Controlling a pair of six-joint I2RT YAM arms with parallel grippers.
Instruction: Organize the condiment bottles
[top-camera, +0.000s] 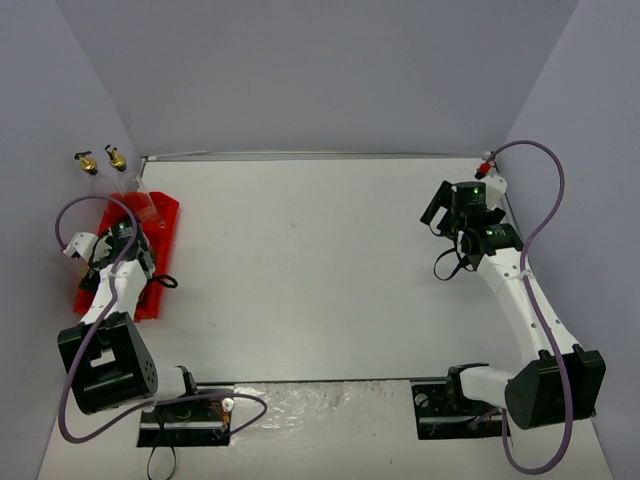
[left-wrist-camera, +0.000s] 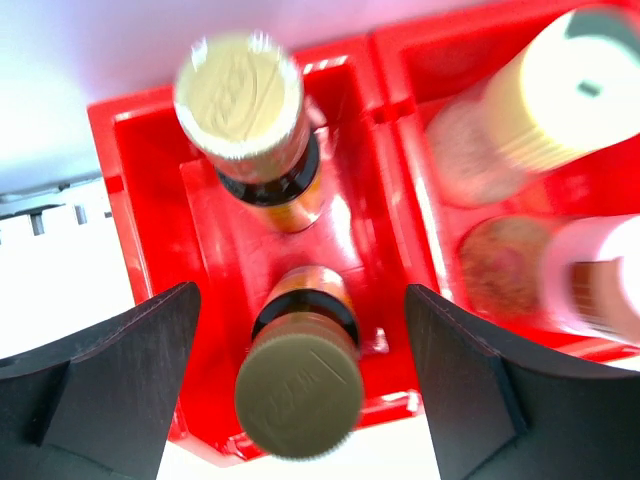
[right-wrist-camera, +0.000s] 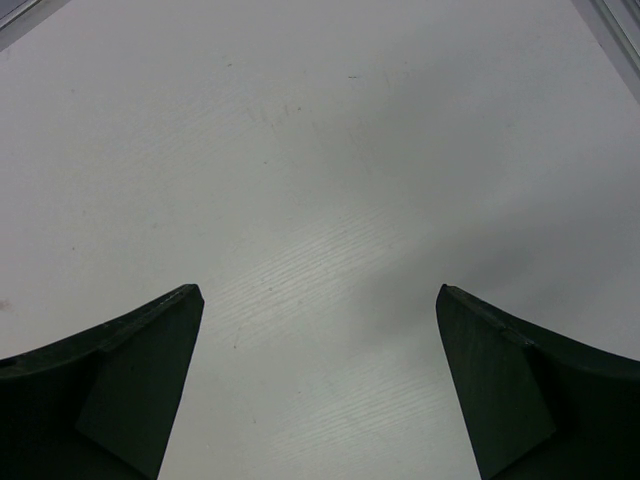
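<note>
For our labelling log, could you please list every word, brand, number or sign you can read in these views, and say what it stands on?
No text is legible in any view.
On the near brown cap: an embossed mark, too blurred to read.
On the far beige cap: an embossed mark, too blurred to read.

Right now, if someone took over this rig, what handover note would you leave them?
Left gripper: open above the red tray, fingers either side of the near brown-capped bottle, not gripping it.
Right gripper: open, empty, over the table.
Bottles: far beige-capped bottle shares that compartment; yellow-capped bottle and pink-capped bottle are next door; two spouted bottles stand at the tray's far end.
Done: all six look placed.
Left: probably only lifting the left arm clear.
</note>
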